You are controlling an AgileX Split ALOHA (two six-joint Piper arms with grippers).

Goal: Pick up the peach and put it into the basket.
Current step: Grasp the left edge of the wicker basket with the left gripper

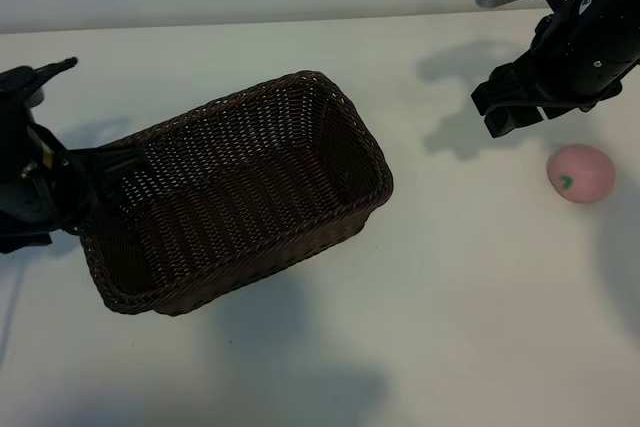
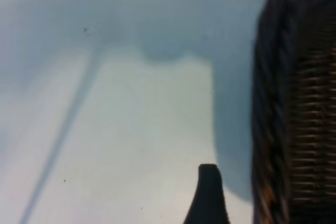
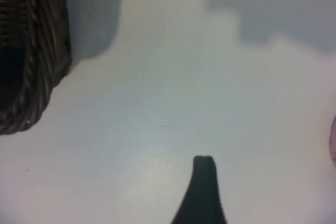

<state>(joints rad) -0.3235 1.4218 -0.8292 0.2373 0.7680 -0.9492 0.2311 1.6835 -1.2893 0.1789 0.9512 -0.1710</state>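
Here the basket (image 1: pixel 240 192) sits on the white worktop (image 1: pixel 450 327), lying at a slant in the exterior view, one short end toward the left arm and the other toward the middle of the surface. It holds nothing.

The peach (image 1: pixel 580 173) lies on the worktop well to the right of the basket, apart from it, its small green mark facing the camera. In the right wrist view only a pink sliver of the peach (image 3: pixel 333 140) shows at the frame's edge.

The right claw (image 1: pixel 508 112) hangs above the worktop near the peach, up and to the left of it in the exterior view, not touching it. Its jaws are closed and hold nothing; one dark fingertip (image 3: pixel 203 167) shows over bare worktop.

The left claw (image 1: pixel 70 212) is at the basket's left end, just beside the rim. Its jaws are also closed and hold nothing. In the left wrist view one fingertip (image 2: pixel 208 174) stands just outside the basket's braided wall (image 2: pixel 294 119).
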